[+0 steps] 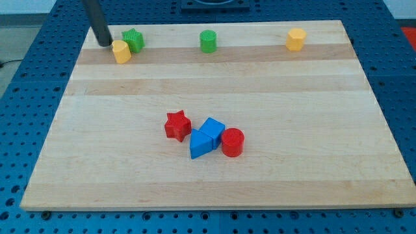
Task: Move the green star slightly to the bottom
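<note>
**Rod Tip Stands Beside Green Star at Board's Far Corner**

Nearest the camera, a tight cluster of four blocks sits just below the centre of the frame on the pale wooden board (312, 130). Lowest among them is a blue triangular block (201, 144), touching a blue cube (212, 129) just above it and a small gap away from a red cylinder (233, 142) on its right. A red star (177, 125) stands at the cluster's left edge, close against the blue pieces.

Farther back, along the upper edge of the frame, four more blocks line the board's far side. At upper right rests a yellow hexagonal block (296, 39), well apart from the others. Near the upper centre stands a green cylinder (208, 41). At upper left, the green star (134, 39) sits touching a yellow block (121, 51), which lies just below and left of it.

My tip (104, 43) rests on the board at the far upper left, just left of the yellow block and near the green star. It is a plain dark rod with no jaws to part or close, and it grips nothing.
</note>
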Controlling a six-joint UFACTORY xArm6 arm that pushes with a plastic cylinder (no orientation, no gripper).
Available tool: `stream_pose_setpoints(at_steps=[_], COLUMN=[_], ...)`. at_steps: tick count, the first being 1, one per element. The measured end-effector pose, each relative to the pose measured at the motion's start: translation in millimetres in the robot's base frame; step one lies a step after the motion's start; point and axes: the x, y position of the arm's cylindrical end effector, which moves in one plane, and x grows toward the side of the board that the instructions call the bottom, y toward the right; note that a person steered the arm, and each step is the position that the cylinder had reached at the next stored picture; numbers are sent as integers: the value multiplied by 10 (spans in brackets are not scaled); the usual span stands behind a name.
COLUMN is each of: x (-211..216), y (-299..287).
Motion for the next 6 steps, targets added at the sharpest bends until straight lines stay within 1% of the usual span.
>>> stream_pose_setpoints(at_steps=[1, 2, 4, 5, 6], x=[-275, -406, -412, -243, -246], y=[116, 118, 115, 128, 351])
